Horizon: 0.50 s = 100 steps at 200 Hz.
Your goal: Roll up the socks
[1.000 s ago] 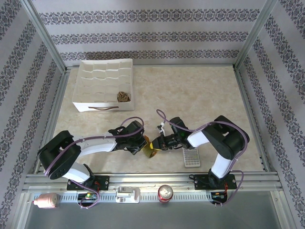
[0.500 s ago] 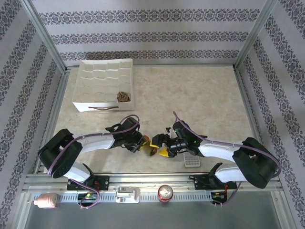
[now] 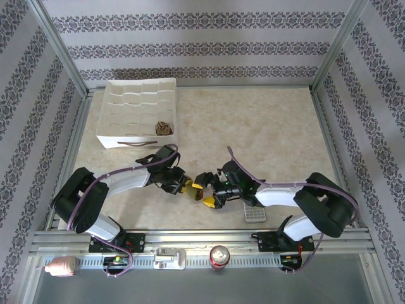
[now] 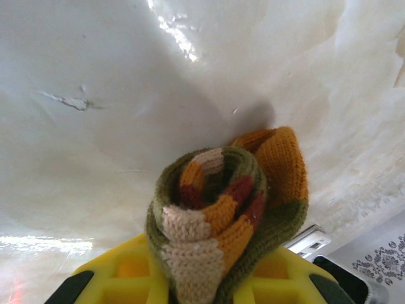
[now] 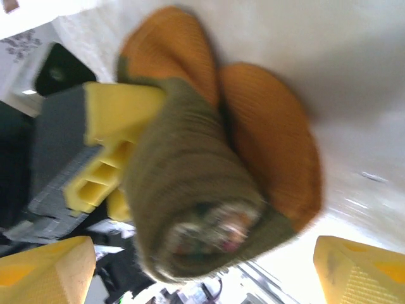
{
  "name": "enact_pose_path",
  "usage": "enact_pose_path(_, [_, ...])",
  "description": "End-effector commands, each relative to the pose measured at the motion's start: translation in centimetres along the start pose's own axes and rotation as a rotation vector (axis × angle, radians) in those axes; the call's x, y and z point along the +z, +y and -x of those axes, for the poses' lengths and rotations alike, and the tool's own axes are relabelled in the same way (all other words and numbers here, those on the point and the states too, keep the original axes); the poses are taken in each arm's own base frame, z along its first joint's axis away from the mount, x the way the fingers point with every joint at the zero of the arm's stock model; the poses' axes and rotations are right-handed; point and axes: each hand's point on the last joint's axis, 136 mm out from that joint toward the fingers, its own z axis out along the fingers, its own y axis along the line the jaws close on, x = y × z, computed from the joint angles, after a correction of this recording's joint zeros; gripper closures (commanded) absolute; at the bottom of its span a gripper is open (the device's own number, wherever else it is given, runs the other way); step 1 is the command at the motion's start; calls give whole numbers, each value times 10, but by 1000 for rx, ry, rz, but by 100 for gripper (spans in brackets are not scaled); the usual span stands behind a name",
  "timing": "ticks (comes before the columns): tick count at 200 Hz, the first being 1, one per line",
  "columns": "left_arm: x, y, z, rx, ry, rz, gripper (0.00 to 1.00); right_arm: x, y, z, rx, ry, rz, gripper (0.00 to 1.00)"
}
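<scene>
- Left pincer [image 3: 186, 185] clamps the rolled green sock [image 4: 223, 218] at the front of the table [image 3: 266, 126].
- Right pincer [image 3: 206, 190] has just spread wide, letting go.
- We judge this roll unfinished, not yet ready for the box [image 3: 136, 142].

Left arm [image 3: 123, 182] and right arm [image 3: 278, 193] reached inward, 2 wrists nearly meeting. Left gripper [image 3: 183, 186] clamped rolled sock [image 4: 221, 209]; right gripper [image 3: 206, 190] jaws stood wide.

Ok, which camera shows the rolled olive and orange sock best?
Left wrist. The olive and orange sock is sharp there, seen end-on with its spiral of striped cuff. Right wrist shows its side close up but blurred; top external shows it tiny.
</scene>
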Motion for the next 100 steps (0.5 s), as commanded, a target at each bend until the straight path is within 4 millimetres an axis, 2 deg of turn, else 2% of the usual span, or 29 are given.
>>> enact_pose_path(1, [-15, -13, -1, -28, 21, -16, 100, 7, 46, 0, -16, -12, 133, 12])
enact_pose_path(44, [-32, -36, 7, -36, 15, -72, 100, 9, 49, -1, 17, -6, 151, 12])
enact_pose_path(66, [-42, -46, 14, -30, 3, -85, 100, 3, 52, -2, 12, -28, 157, 12])
enact_pose_path(100, [-52, -61, 21, -17, -11, -104, 100, -9, 67, -2, 24, -70, 204, 11])
